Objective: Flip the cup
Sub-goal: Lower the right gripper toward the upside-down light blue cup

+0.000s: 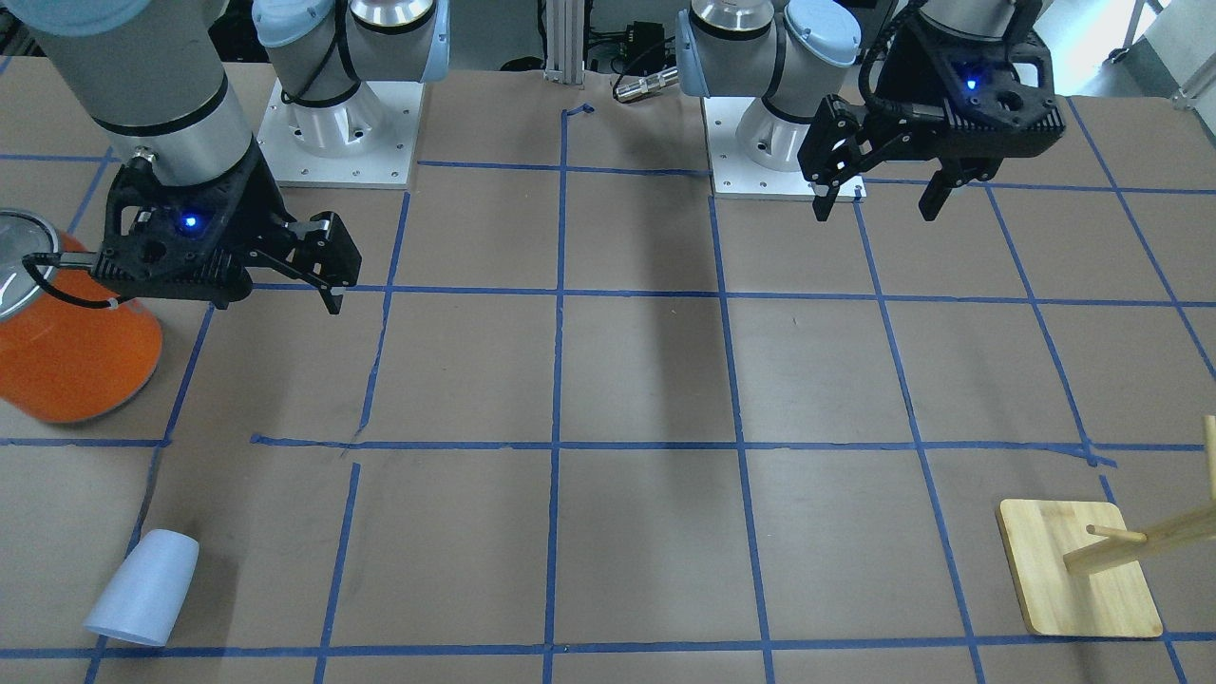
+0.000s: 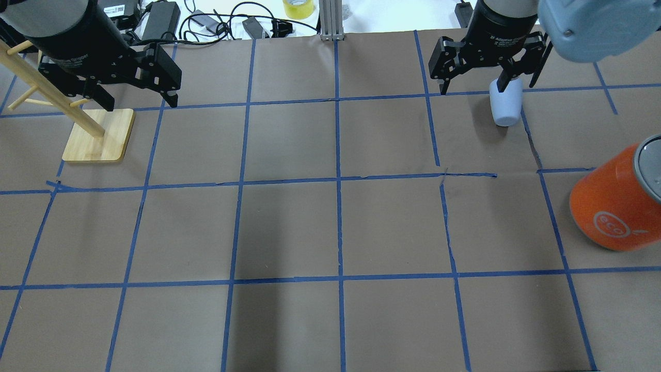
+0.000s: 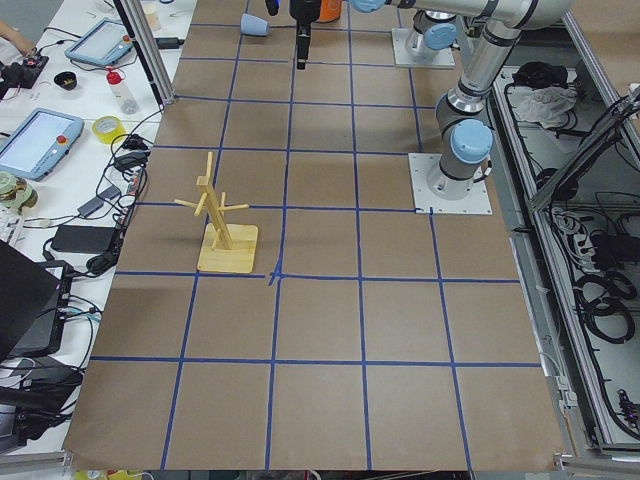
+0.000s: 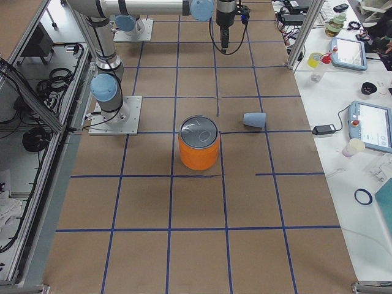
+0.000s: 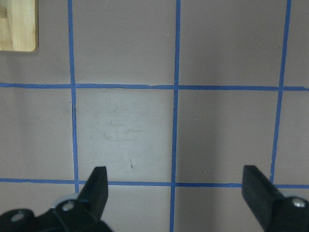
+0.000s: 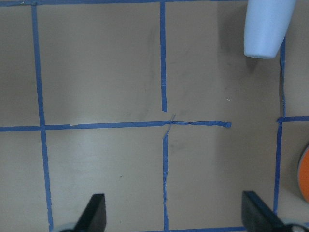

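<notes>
The pale blue cup (image 1: 142, 589) lies on its side on the brown table, on my right-hand side near the far edge. It also shows in the overhead view (image 2: 505, 106), the right side view (image 4: 254, 119) and the top right of the right wrist view (image 6: 268, 26). My right gripper (image 2: 474, 85) is open and empty and hangs well above the table, short of the cup; its jaws stand wide apart in the right wrist view (image 6: 176, 217). My left gripper (image 1: 879, 204) is open and empty, high over the table's other side (image 5: 176, 193).
A large orange can (image 2: 614, 206) with a silver top (image 4: 199, 150) stands on my right, nearer than the cup. A wooden peg rack on a square base (image 2: 98, 137) stands at the far left, beside my left gripper. Blue tape lines grid the table.
</notes>
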Available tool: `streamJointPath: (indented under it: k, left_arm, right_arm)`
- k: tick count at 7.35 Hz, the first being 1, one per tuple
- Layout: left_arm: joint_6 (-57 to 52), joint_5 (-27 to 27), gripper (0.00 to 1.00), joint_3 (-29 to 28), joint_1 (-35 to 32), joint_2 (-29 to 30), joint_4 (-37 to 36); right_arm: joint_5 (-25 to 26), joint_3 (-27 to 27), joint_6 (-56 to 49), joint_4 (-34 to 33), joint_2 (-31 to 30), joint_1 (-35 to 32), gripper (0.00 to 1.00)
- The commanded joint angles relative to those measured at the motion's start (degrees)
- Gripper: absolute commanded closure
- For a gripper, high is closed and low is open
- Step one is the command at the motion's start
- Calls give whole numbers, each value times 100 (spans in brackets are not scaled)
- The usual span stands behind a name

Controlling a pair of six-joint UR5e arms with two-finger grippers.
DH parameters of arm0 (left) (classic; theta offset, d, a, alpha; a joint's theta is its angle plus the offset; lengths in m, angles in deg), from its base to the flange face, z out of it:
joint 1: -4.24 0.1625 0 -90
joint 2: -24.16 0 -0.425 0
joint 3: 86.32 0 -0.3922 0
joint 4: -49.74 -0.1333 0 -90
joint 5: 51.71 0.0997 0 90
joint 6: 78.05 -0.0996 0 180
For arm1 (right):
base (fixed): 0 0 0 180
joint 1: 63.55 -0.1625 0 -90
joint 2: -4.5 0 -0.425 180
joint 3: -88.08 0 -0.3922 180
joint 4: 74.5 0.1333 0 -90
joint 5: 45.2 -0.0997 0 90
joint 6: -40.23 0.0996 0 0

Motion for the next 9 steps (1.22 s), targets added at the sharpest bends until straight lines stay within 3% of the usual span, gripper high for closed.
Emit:
streamJointPath:
  k: [1, 9]
  left_arm:
    - [0, 2, 0, 0, 0, -1, -1]
    - [0, -15, 0, 18, 9, 8, -19]
  right_arm:
    - [110, -12, 48, 83, -9, 0, 0]
    - [136, -20, 57, 162, -36, 26, 0]
